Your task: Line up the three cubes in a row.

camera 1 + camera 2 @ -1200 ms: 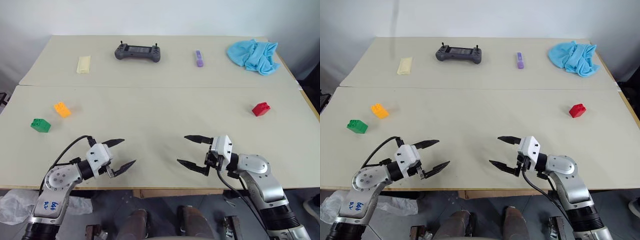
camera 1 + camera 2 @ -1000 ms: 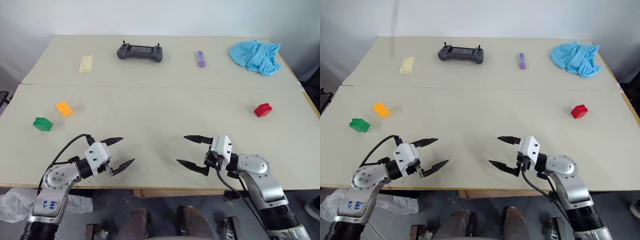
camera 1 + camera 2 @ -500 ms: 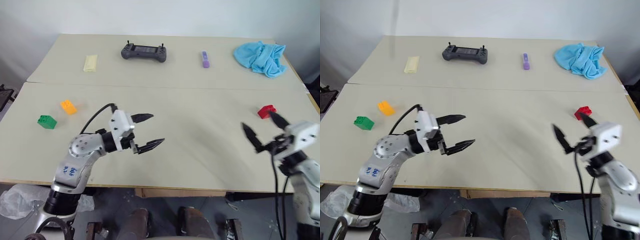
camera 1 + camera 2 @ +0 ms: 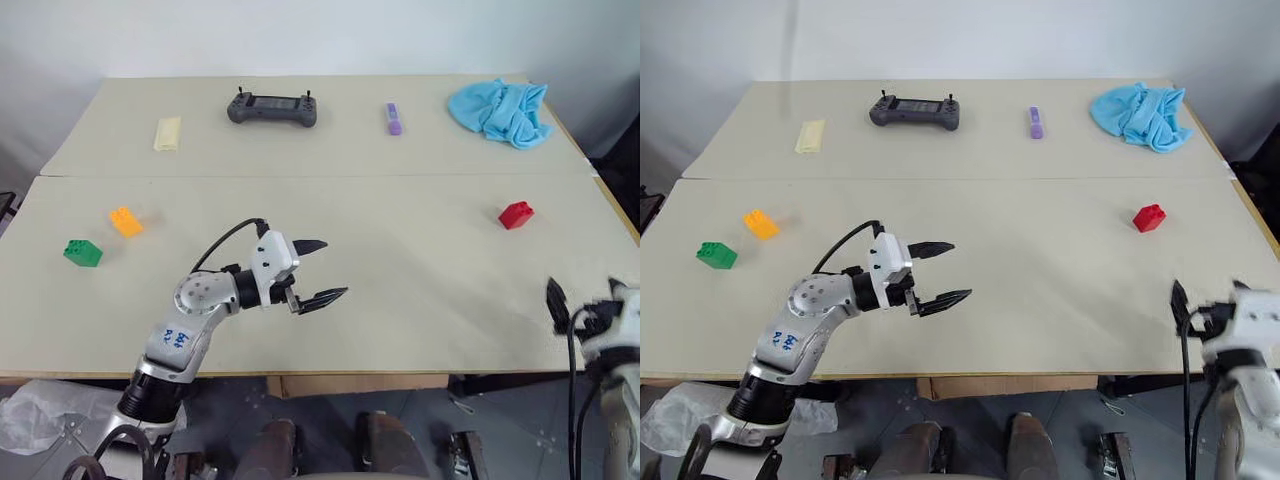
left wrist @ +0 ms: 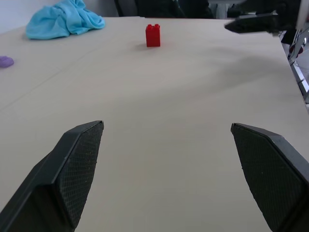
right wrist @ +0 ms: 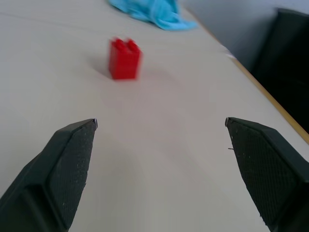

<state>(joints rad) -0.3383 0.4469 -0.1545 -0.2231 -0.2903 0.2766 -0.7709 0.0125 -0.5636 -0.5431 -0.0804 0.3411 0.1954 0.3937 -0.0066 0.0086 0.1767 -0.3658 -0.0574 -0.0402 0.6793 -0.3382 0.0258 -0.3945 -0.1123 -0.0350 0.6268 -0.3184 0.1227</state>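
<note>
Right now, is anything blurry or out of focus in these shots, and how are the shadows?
Left eye view: the right gripper at the frame's edge is smeared; the table is evenly lit, shadows faint. Right wrist view: the red cube looks soft, with a short shadow beside it. Left wrist view: the red cube is sharper, the left gripper's near fingers soft.

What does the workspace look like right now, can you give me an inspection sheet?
Surface: two beige tables butted together, seam across.
Job's things: red cube far right; orange-yellow cube and green cube far left, apart; no row.
Clutter: controller, pale yellow block, purple stick, blue cloth along the far edge.
Grippers: left gripper open, mid-table, holding nothing; right gripper open, facing the red cube, holding nothing.
Cables: black cable on left arm.
Surroundings: white wall.
</note>
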